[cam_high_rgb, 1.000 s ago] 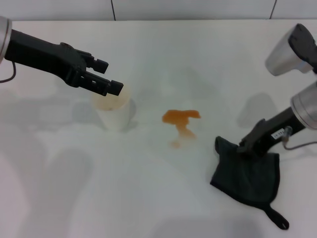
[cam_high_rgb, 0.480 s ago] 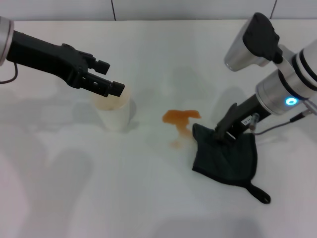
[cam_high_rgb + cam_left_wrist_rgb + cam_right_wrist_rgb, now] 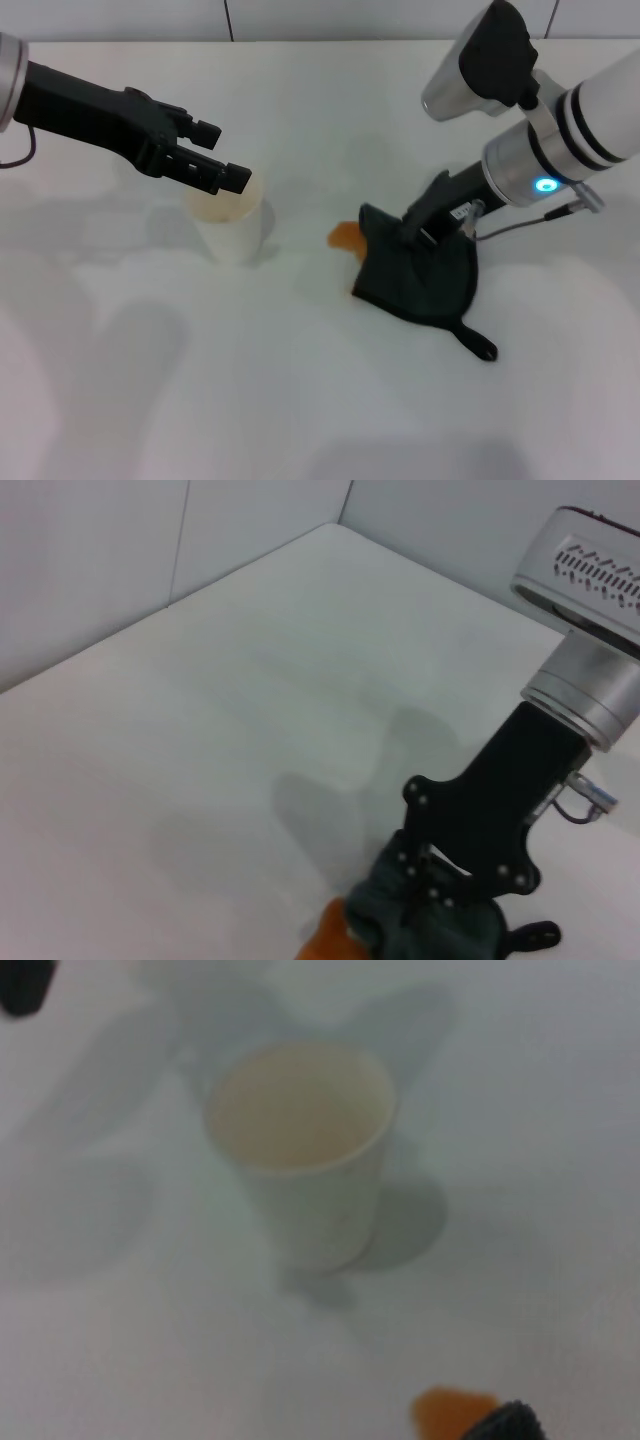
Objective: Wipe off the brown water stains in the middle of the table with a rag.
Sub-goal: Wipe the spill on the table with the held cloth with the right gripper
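The dark rag (image 3: 420, 278) lies on the white table (image 3: 300, 400) and covers most of the brown water stains. Only an orange edge of the stains (image 3: 344, 236) shows at the rag's left side. My right gripper (image 3: 415, 226) is shut on the rag's upper part and holds it against the table. The rag's loop strap (image 3: 481, 349) trails toward the front. The left wrist view shows the right gripper (image 3: 428, 888), the rag (image 3: 450, 932) and the stain edge (image 3: 324, 942). My left gripper (image 3: 222, 155) is open and hovers above a white paper cup (image 3: 232, 226).
The paper cup stands left of the stains, and it also shows in the right wrist view (image 3: 300, 1150) with the stain edge (image 3: 450, 1410) near it. The right arm's silver wrist housing (image 3: 480, 65) hangs over the back right.
My right gripper has dragged the rag left from the table's right side onto the stains, now mostly covered. The left arm has not moved.
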{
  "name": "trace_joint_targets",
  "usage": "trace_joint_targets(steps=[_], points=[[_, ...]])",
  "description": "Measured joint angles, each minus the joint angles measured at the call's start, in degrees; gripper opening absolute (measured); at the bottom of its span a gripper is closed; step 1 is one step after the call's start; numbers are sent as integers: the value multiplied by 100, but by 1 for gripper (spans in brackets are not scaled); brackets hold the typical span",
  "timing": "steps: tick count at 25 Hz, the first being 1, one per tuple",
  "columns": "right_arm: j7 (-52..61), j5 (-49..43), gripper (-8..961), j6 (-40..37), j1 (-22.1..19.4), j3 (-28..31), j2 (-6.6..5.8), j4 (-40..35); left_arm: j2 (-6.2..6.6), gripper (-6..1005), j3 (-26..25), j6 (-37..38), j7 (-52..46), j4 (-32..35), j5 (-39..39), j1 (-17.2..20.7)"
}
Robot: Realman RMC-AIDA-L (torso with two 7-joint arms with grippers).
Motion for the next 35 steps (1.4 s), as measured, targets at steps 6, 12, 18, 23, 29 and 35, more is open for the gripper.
trace_joint_targets(steps=[6, 12, 18, 23, 29, 35], points=[[156, 224, 24, 762, -25, -130, -1, 115, -4, 894, 0, -19, 0, 0, 0, -2], [431, 268, 24, 1581, -46, -202, 0, 278, -16, 894, 0, -52, 0, 0, 2, -14], [440, 449, 24, 1741, -13, -483, -9, 390, -18, 894, 7, -82, 0, 0, 10, -18], [427, 461, 23, 1307, 154, -990, -15, 313, -18, 894, 9, -103, 2, 0, 10, -27], [421, 461, 23, 433, 190, -1112, -11, -84, -18, 894, 9, -123, 0, 0, 10, -34], [398, 461, 23, -287, 84, -1180, -15, -509, -18, 894, 9, -156, 0, 0, 58, -41]])
